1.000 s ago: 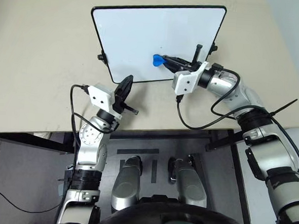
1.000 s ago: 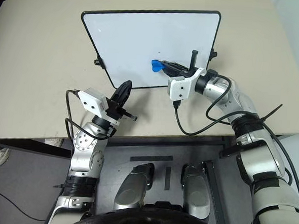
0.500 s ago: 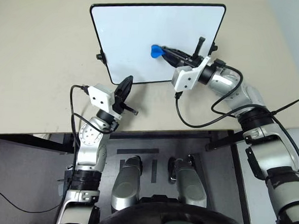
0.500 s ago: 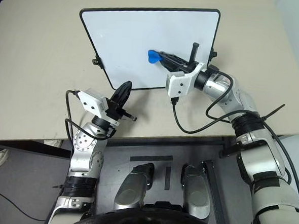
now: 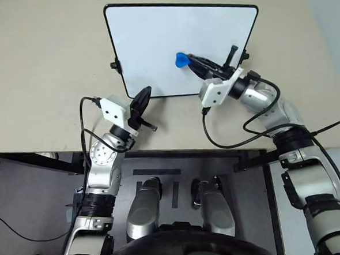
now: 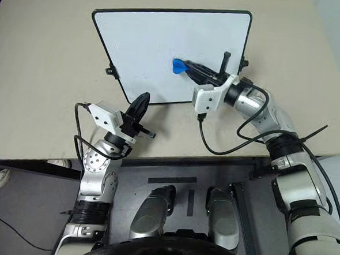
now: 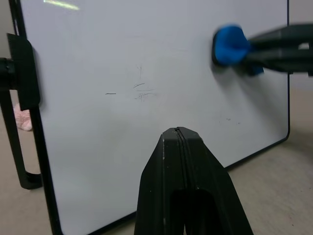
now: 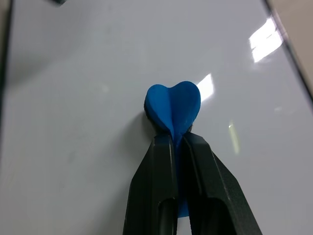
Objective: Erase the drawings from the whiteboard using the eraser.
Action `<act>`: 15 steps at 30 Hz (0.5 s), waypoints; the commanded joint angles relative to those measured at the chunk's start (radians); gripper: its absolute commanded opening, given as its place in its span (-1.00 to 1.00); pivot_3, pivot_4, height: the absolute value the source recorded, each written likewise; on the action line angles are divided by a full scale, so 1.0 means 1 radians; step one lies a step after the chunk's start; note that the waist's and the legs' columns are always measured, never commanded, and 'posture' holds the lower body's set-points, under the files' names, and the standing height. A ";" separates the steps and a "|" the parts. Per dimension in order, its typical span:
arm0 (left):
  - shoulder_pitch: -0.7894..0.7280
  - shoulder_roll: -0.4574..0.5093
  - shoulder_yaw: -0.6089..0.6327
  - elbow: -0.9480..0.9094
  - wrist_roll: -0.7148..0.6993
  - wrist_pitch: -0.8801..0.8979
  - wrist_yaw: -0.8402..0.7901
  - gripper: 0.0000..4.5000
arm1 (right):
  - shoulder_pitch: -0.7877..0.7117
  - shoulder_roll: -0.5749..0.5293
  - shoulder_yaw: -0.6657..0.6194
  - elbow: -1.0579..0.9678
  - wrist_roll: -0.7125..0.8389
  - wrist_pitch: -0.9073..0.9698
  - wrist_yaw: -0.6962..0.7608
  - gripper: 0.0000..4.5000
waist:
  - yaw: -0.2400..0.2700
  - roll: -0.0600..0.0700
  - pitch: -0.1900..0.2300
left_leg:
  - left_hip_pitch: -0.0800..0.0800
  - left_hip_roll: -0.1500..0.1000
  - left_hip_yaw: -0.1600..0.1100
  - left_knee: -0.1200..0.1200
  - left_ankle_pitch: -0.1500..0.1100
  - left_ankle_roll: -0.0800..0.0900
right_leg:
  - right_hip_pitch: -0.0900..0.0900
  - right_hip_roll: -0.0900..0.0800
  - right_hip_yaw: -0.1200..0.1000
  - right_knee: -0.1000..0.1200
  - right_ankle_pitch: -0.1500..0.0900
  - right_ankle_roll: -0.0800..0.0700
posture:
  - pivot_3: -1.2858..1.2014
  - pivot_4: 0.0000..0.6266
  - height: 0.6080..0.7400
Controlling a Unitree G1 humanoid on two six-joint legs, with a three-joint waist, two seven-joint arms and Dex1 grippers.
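The right pincer [image 5: 188, 60] still pinches the blue eraser [image 5: 181, 60] at its tip and has risen a little over the whiteboard [image 5: 158, 40]. The left pincer [image 5: 142, 97] stays shut, just below the board.

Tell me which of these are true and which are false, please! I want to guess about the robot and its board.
1. The right gripper is pinching the blue eraser. True.
2. The eraser is lying on the table beside the board. False: it is over the whiteboard, near its right half.
3. The left gripper is holding a marker. False: it is shut and holds nothing.
4. The whiteboard has a thin black frame. True.
5. Big blue drawings cover the board. False: just a few faint marks show.
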 commanded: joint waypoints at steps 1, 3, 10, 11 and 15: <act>-0.010 0.000 0.002 -0.008 -0.004 -0.018 -0.006 -1.00 | 0.001 -0.026 -0.015 0.020 -0.012 0.028 -0.008 -1.00 | 0.001 0.000 0.000 | 0.000 0.000 0.000 0.000 0.000 0.000 | 0.000 0.000 0.000 0.000 0.000 -0.001 | 0.03 -0.52 1.00; -0.011 0.001 0.002 -0.007 -0.004 -0.018 -0.006 -1.00 | 0.002 -0.033 -0.019 0.031 -0.017 0.031 -0.016 -1.00 | 0.001 0.000 0.000 | 0.000 0.000 0.000 0.000 0.000 0.000 | 0.000 0.000 0.000 0.001 0.001 -0.001 | 0.03 -0.52 1.00; -0.017 0.007 0.007 -0.004 -0.007 -0.016 -0.010 -1.00 | 0.000 -0.059 -0.046 0.043 -0.029 0.032 -0.077 -1.00 | 0.001 0.000 0.000 | 0.001 0.000 0.000 0.000 0.001 0.001 | 0.001 0.000 0.000 0.001 0.003 -0.001 | 0.03 -0.52 1.00; -0.017 0.008 0.007 -0.004 -0.007 -0.015 -0.011 -1.00 | 0.002 -0.062 -0.052 0.031 -0.028 0.028 -0.087 -1.00 | 0.002 0.000 0.000 | 0.001 0.000 0.000 0.000 0.001 0.001 | 0.001 0.000 0.000 0.001 0.003 -0.001 | 0.03 -0.52 1.00; -0.016 0.009 0.005 -0.007 -0.007 -0.014 -0.011 -1.00 | 0.004 -0.067 -0.070 -0.016 -0.020 0.023 -0.121 -1.00 | 0.004 0.000 0.000 | 0.000 0.000 0.000 0.000 0.002 0.001 | 0.001 0.000 0.000 0.001 0.003 -0.001 | 0.03 -0.52 1.00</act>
